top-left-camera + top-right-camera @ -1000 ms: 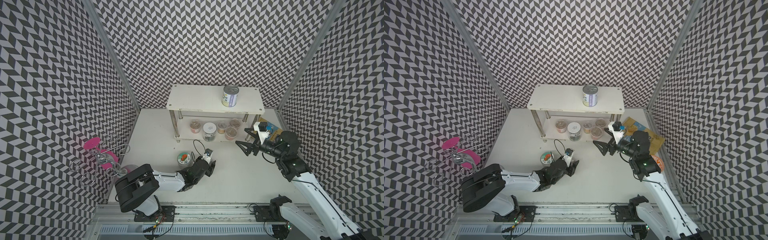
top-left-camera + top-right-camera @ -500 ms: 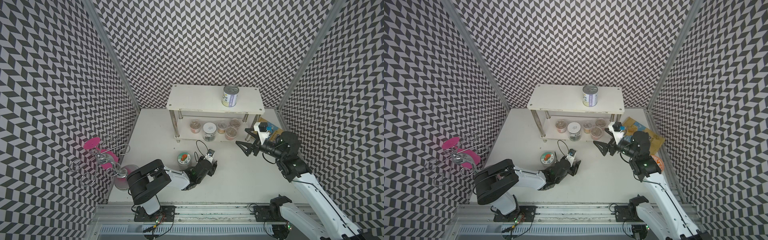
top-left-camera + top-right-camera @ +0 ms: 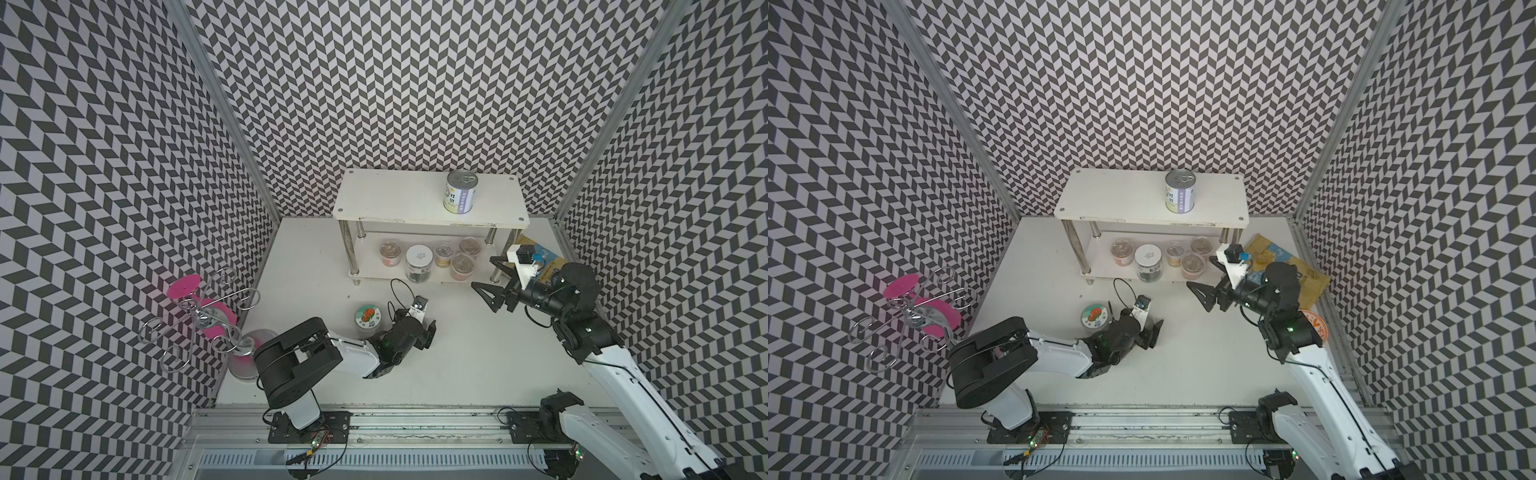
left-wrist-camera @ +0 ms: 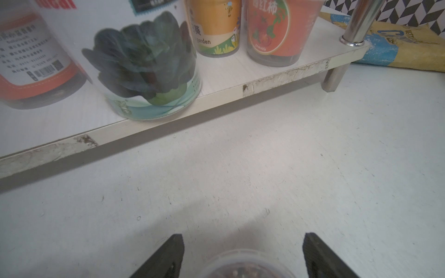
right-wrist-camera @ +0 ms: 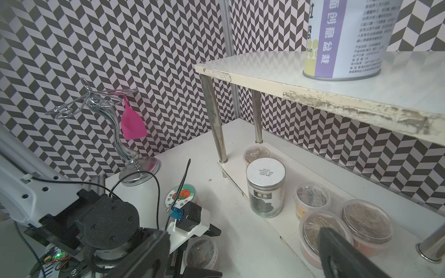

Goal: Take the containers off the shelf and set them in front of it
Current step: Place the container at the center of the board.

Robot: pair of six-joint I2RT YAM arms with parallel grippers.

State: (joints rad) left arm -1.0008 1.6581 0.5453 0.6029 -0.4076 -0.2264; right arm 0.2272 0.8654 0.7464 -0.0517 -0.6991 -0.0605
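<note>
The white two-tier shelf [image 3: 395,199] carries a white-purple tin can [image 3: 460,193] on its top board. On the lower board stand a white-lidded clear jar [image 3: 419,257] and several film-topped cups [image 3: 462,265]. A jar with a tomato lid [image 3: 368,317] stands on the table in front of the shelf. Beside it my left gripper [image 4: 243,240] is open, its fingers apart from both sides of a small cup [image 5: 201,251] standing on the table. My right gripper [image 3: 483,272] hovers open and empty by the shelf's right front leg.
A chrome wire stand with pink discs [image 3: 199,307] rises at the left wall. A yellow-blue chips bag [image 3: 1279,266] lies behind my right arm, with an orange-patterned bowl [image 3: 1316,326] partly hidden by it. Chevron walls close in three sides.
My left gripper's jaws have spread wider round the small cup, which now stands free on the table. The left arm's shoulder has swung. The right arm has stayed put.
</note>
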